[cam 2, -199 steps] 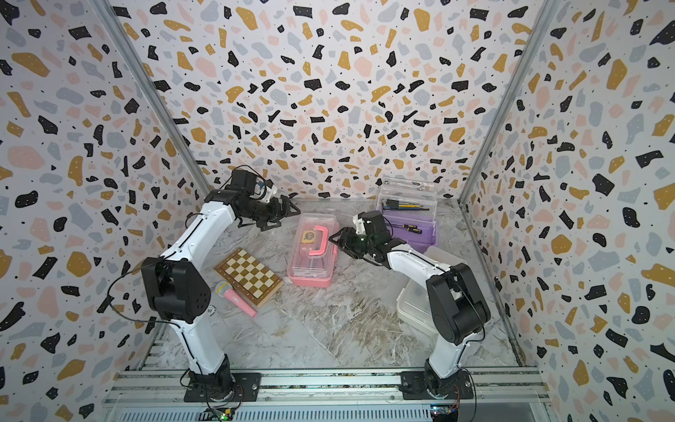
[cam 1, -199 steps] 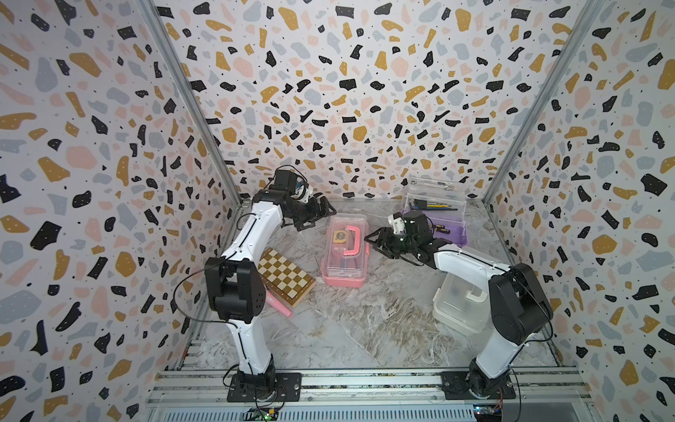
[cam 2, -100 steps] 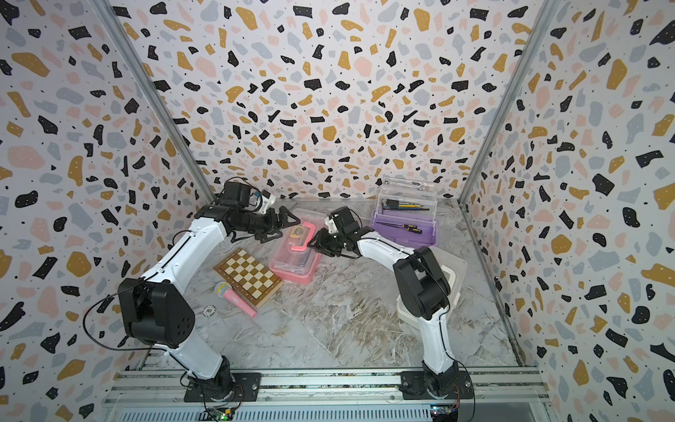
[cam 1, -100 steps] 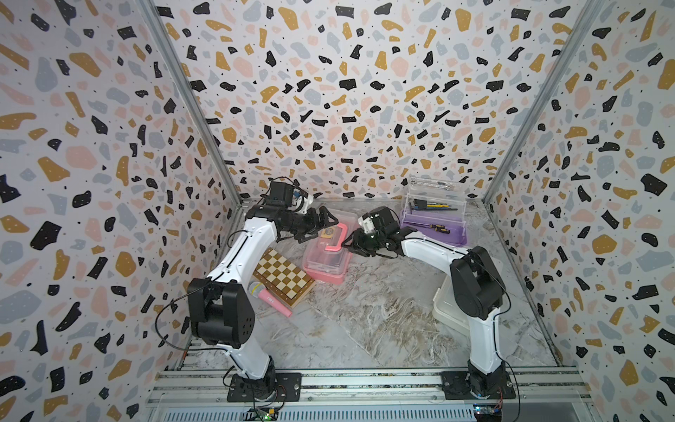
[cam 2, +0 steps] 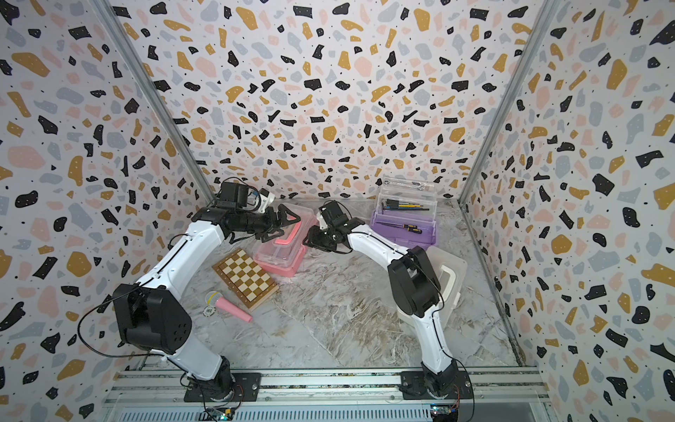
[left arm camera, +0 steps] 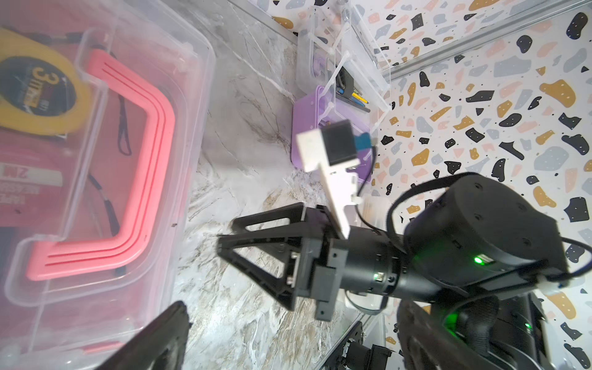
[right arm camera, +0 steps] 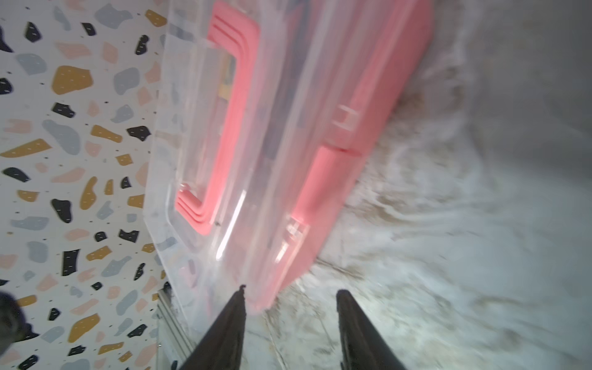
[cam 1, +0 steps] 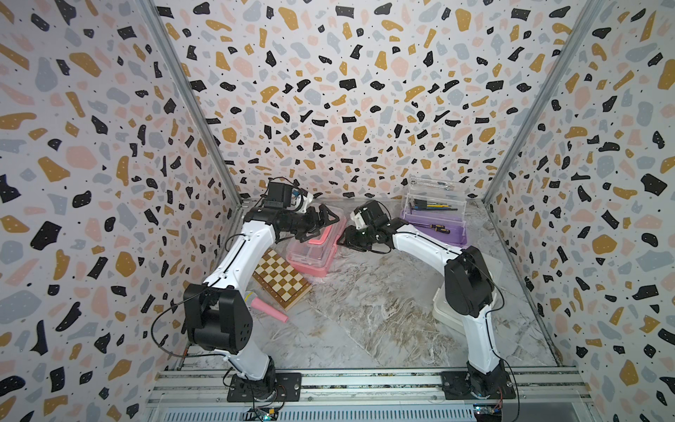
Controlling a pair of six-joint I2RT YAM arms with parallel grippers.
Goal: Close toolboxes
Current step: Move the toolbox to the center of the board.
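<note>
Hiding most of the white toolbox (cam 1: 440,307) stands the right arm (cam 1: 467,285).

Lab enclosure: terrazzo-print walls (cam 1: 347,91), aluminium rail (cam 1: 365,380).

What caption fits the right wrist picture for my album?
Right end effector, jaws apart, near a corner of the pink toolbox on the marbled table.

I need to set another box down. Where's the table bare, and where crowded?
Bare: the table at front centre, between the chessboard box and pink microphone on the left and the white toolbox on the right. Crowded: the back, with the pink toolbox, purple toolbox, left gripper and right gripper close together.
</note>
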